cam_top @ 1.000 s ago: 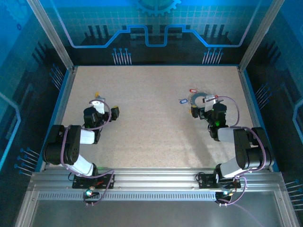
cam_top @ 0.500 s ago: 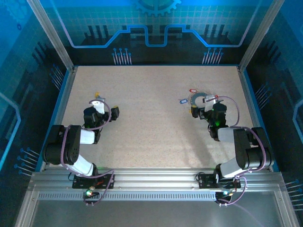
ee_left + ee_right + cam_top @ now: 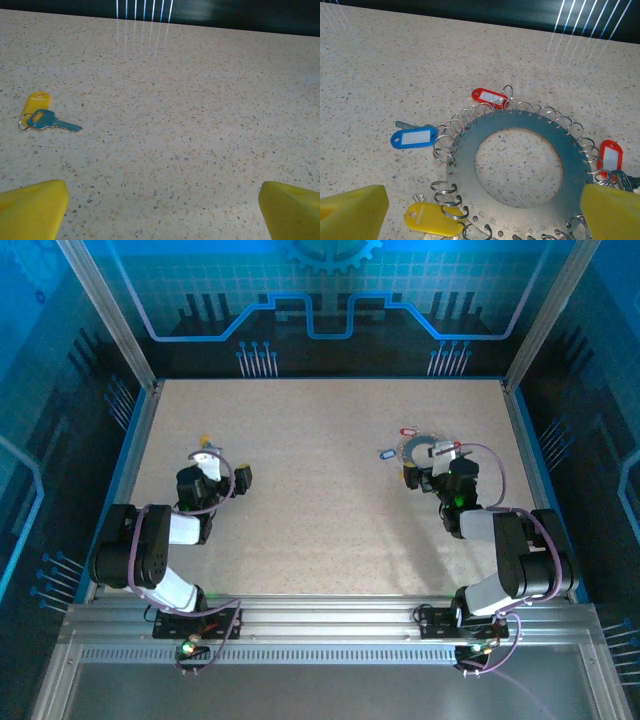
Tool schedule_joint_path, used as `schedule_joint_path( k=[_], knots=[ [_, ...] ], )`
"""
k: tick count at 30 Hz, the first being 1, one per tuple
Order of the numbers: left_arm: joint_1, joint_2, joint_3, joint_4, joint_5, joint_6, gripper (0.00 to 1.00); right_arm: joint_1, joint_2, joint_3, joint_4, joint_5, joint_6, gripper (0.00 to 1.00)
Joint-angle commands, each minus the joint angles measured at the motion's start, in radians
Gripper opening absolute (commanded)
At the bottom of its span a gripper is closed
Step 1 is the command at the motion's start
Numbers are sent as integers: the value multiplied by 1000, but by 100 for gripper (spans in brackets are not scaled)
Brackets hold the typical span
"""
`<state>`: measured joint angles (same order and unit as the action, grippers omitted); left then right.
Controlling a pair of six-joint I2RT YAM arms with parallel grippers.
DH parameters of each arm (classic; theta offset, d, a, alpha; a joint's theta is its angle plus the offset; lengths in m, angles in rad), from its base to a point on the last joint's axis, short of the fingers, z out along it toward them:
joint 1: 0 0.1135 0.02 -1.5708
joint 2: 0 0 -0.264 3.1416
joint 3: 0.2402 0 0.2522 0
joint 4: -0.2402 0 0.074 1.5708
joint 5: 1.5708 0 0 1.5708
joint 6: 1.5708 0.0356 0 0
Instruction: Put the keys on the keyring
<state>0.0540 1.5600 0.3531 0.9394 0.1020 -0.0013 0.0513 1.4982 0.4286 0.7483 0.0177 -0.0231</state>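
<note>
Tabletop (image 3: 320, 490) comes first: it is flat and speckled, so a thin key lying on it gives me little edge to get under.

My left gripper (image 3: 162, 210) hangs low over the surface with its jaws spread wide and nothing between them. My right gripper (image 3: 482, 212) is likewise spread and empty, poised just above the near part of the keyring (image 3: 572, 170).

That keyring lies flat on the right side of the table, its rim fringed with small wire loops (image 3: 451, 134). A blue-tagged key (image 3: 414, 138) lies just beside its left rim and a red tag (image 3: 490, 96) at its far rim. I cannot tell whether either one is hooked on.

On my left side, well apart from the ring, a yellow-tagged key (image 3: 37, 112) lies ahead and to the left of my fingers, its blade pointing right.

As I judge it, the step is fetching that loose key. I should swing left until the plastic tag sits midway between my pads, then close on the tag, not the blade, because it is thicker. I expect the tiny split ring to swing once lifted, so I would raise it slowly. My right side should pin the keyring flat, clear of an unfilled loop.
</note>
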Motion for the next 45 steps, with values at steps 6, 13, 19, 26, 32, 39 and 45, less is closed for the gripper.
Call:
schedule_joint_path(
  k=[6,13,19,26,32,39,45],
  knots=[
    [-6,-9,24,-6,4,1,99,-29,-1,13,-16,-67,14,100],
    [-5,-28,-23,66,-85,-35,99,-1,-219,71,-270,-176,-63,100],
    [-6,-322,-92,-107,-174,-102,99,57,-471,165,-569,87,5,100],
    [3,-635,193,-865,-303,-389,99,3,-493,443,-1021,266,345,100],
    [40,-497,544,-1257,-301,-428,99,-107,-371,562,-1169,88,480,100],
    [48,-118,928,-1576,-174,-434,99,-78,-280,548,-1172,34,415,97],
    [48,-90,877,-1534,24,-516,99,-58,-72,646,-1286,30,555,53]
  ],
)
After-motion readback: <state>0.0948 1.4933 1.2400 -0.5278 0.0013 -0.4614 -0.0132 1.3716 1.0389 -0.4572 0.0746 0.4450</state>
